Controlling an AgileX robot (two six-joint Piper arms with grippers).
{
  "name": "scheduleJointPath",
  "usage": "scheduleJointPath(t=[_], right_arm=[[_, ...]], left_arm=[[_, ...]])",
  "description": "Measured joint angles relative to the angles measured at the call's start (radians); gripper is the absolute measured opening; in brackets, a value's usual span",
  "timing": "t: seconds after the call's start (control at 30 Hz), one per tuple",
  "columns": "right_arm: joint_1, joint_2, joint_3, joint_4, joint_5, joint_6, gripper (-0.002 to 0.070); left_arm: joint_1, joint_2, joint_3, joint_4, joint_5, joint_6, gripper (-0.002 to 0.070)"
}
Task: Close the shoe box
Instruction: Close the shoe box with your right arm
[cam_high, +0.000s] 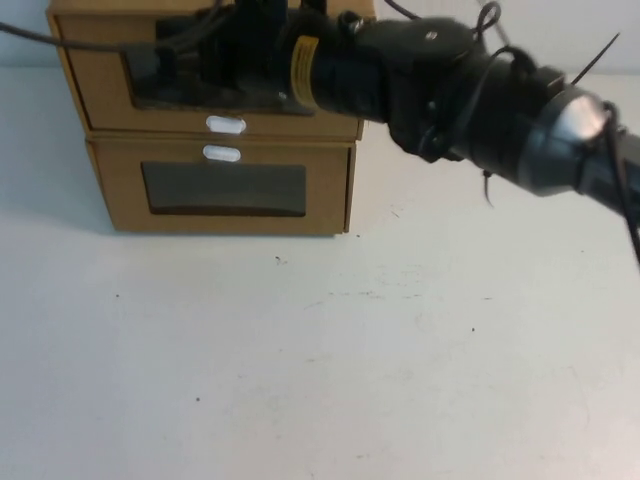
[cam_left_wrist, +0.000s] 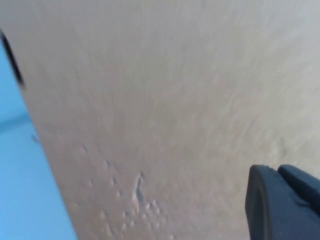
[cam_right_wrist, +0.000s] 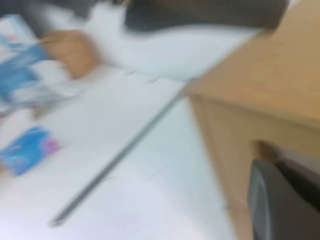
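The shoe box (cam_high: 100, 90), brown cardboard with a white pull tab (cam_high: 226, 124) under its window, sits on top of a twin box at the back left of the high view. Its front stands slightly forward of the box below. My right arm reaches across from the right, and my right gripper (cam_high: 170, 60) is against the window on the box front, covering most of it. In the right wrist view the gripper (cam_right_wrist: 285, 200) has its fingers together beside the box's corner (cam_right_wrist: 260, 95). My left gripper (cam_left_wrist: 285, 200) is out of the high view, fingers together, close over a tan surface.
The twin box (cam_high: 225, 190), with its tab above its window, lies under the shoe box. The white table (cam_high: 350, 370) spreads in front and to the right. The right wrist view shows blue packets (cam_right_wrist: 27, 150) beyond the boxes.
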Motion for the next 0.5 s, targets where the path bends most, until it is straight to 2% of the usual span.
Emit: scheduleJointPath(t=[0.33, 0.5], right_arm=[[0.005, -0.33, 0.276, -0.036, -0.045, 0.103, -0.0011], [0.005, -0.558, 0.487, -0.036, -0.018, 0.105, -0.0011]], left_arm=[[0.0, -0.232, 0.009, 0.006, 0.0, 0.026, -0.0002], [0.0, -0.466, 0.214, -0.007, -0.111, 0.049, -0.0002]])
